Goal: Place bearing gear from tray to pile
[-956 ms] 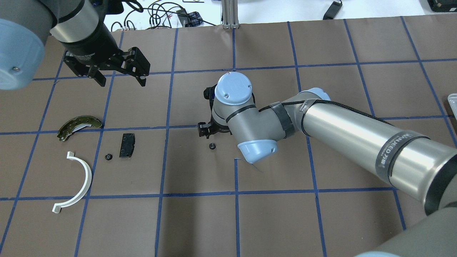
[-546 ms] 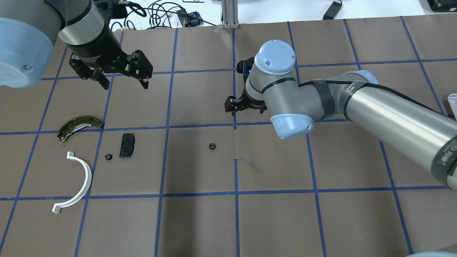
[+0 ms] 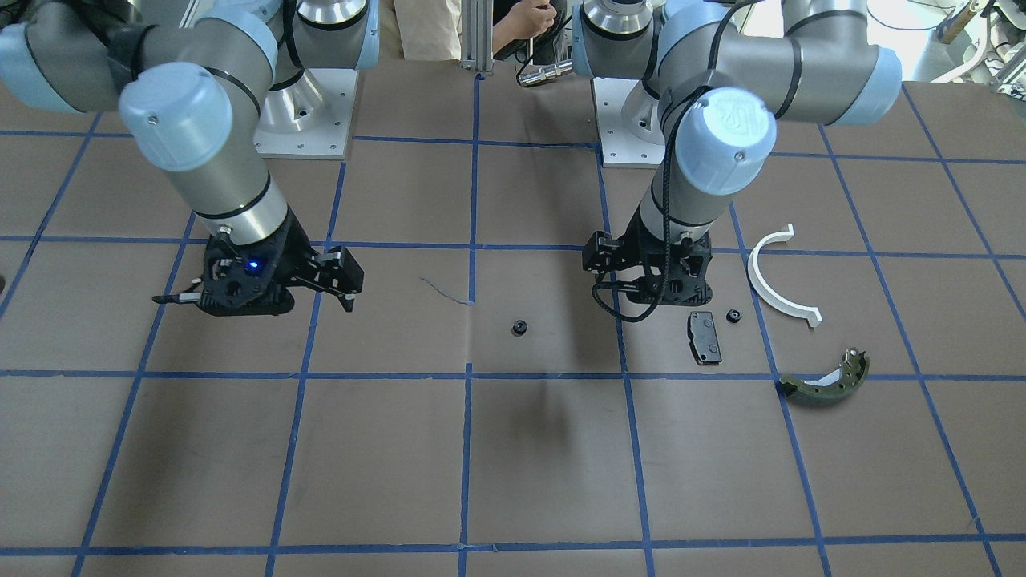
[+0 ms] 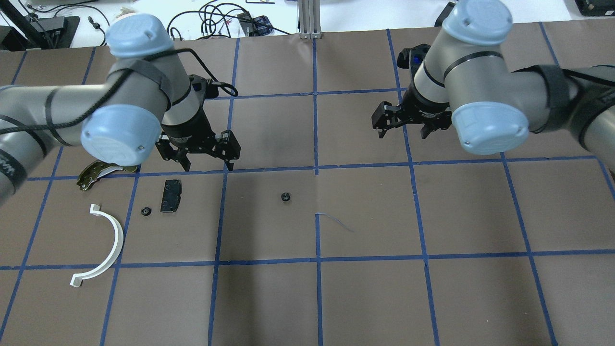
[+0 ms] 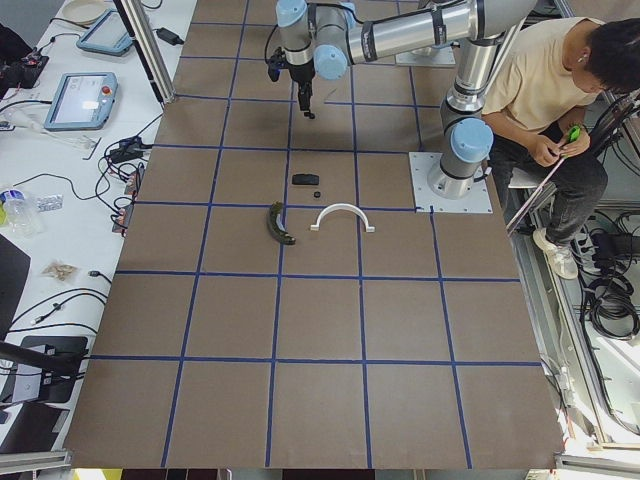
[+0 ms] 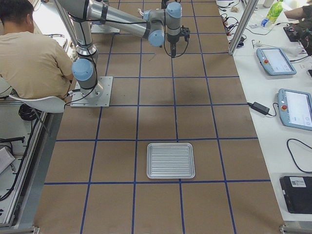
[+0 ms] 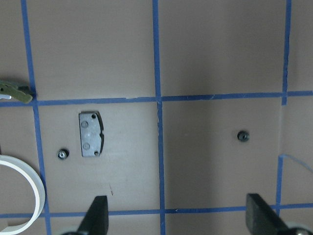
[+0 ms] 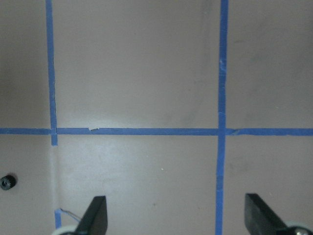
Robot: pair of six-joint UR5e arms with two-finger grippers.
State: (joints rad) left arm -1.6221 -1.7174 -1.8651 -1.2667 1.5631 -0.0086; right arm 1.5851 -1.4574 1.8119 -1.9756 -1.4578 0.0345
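Observation:
A small black bearing gear [image 4: 286, 196] lies alone on the brown table near its middle; it also shows in the front view [image 3: 519, 326] and in both wrist views [image 7: 242, 136] [image 8: 6, 182]. The pile lies to the left: white half-ring [image 4: 103, 245], black pad [image 4: 171, 195], olive brake shoe [image 4: 93, 174] partly under my left arm, and a second small gear [image 4: 145, 211]. My left gripper [image 4: 207, 163] is open and empty, above the table between the pad and the lone gear. My right gripper [image 4: 402, 129] is open and empty, far right of the gear.
The ribbed metal tray [image 6: 170, 160] stands at the table's right end, with nothing visible in it. A seated person [image 5: 545, 90] is behind the robot bases. Cables and tablets [image 6: 275, 61] lie on the bench beyond the far edge.
My right arm has pulled up and away to the right, leaving the lone gear on the table. My left arm has come down, over the area beside the pad.

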